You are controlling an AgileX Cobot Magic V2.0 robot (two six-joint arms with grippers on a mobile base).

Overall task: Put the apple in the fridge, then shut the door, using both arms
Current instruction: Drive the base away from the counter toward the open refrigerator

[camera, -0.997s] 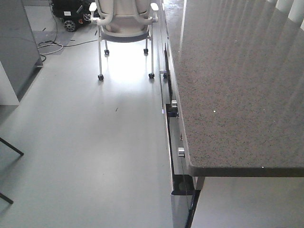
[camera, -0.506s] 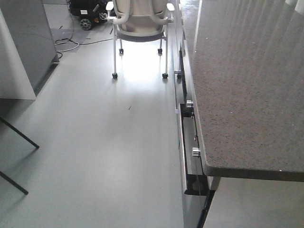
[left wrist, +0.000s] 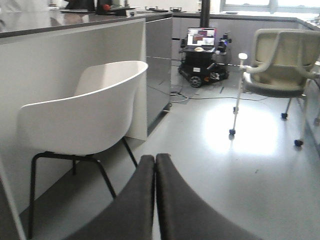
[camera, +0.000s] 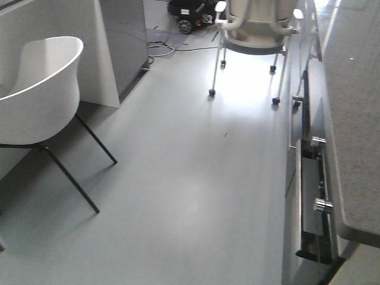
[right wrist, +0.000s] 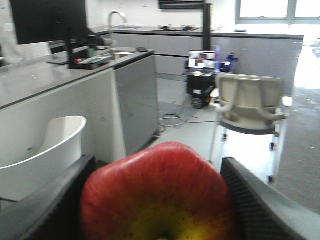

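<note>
Between the fingers of the right gripper (right wrist: 157,202) the apple (right wrist: 156,175) is sitting pinched; the left gripper (left wrist: 155,200) is pressing its fingers together, empty. No fridge is showing; bumping the white chair (left wrist: 90,112) could be shaking the apple loose.

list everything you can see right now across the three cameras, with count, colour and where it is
apple: one, red with a yellow patch, between the right fingers
shell chair: one, white on black legs, left side of the floor
office chair: one, beige on castors, far end of the aisle
countertop: one, speckled grey, right edge of the front view
drawer knobs: at least two, metal, below that countertop
laptop cart: one, black, far end, left of the office chair
tap: one, silver, on the island counter
left fingers: two, black, pressed together, empty
right fingers: two, black, either side of the apple
</note>
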